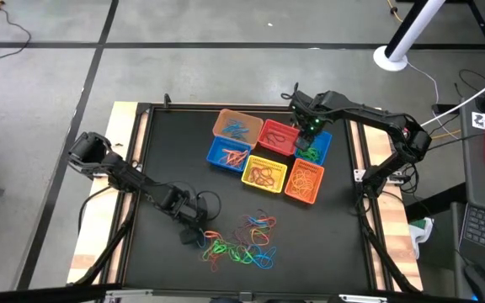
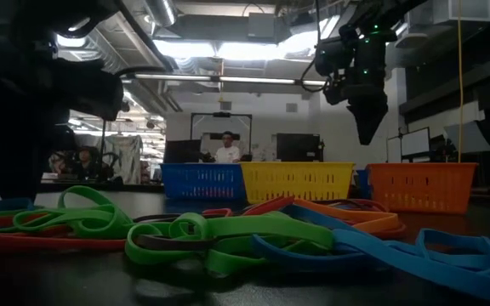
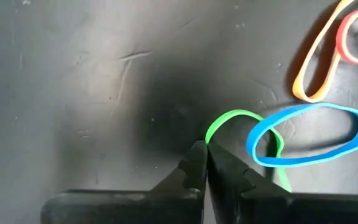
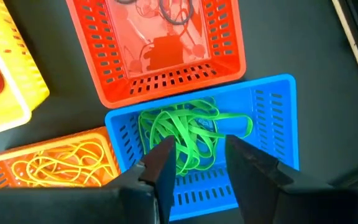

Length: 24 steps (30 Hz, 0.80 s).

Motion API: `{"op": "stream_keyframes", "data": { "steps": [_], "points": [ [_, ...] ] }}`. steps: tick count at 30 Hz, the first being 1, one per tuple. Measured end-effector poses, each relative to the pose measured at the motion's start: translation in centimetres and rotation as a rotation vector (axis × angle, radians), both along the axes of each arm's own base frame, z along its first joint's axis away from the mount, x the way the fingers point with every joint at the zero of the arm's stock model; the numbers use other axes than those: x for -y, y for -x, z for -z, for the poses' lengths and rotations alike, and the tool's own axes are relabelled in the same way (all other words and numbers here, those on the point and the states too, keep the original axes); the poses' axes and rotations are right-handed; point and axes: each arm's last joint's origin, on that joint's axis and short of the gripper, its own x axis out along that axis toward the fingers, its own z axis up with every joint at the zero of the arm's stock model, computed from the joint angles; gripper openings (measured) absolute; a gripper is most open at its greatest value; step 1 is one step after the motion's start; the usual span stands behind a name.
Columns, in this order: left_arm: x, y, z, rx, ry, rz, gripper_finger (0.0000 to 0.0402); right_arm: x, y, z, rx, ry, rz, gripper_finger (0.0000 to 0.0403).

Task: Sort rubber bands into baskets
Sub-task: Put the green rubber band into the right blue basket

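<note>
The left gripper is pressing down at the near-left edge of the loose pile of rubber bands on the black tabletop, its jaws clenched on a green rubber band. The pinch is sitting on one end of the loop, probably so that this single band lifts free of the pile. The rest of the green loop is trailing away from the fingertips and passing under a blue rubber band, which could drag along with it.

The right gripper is hovering beyond the pile, over the blue basket holding green bands, jaws spread and holding nothing. That basket is standing beside the red basket, the likely destination for the pinched band, though that is only a judgement.
</note>
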Motion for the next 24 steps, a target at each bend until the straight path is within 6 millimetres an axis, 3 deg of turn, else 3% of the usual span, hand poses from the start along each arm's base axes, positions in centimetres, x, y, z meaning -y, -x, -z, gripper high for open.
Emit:
{"op": "stream_keyframes", "data": {
  "steps": [15,24],
  "points": [
    [-1.9,-1.7,-1.2,0.185,-0.079,0.031,0.0001,0.1,-1.6,-0.4,0.267,-0.128,-0.058,0.0138],
    [-5.1,-4.2,-2.2,0.379,-0.198,0.064,0.0001,-2.2,-4.4,-0.9,0.397,-0.089,-0.192,0.0138]
  ]
}}
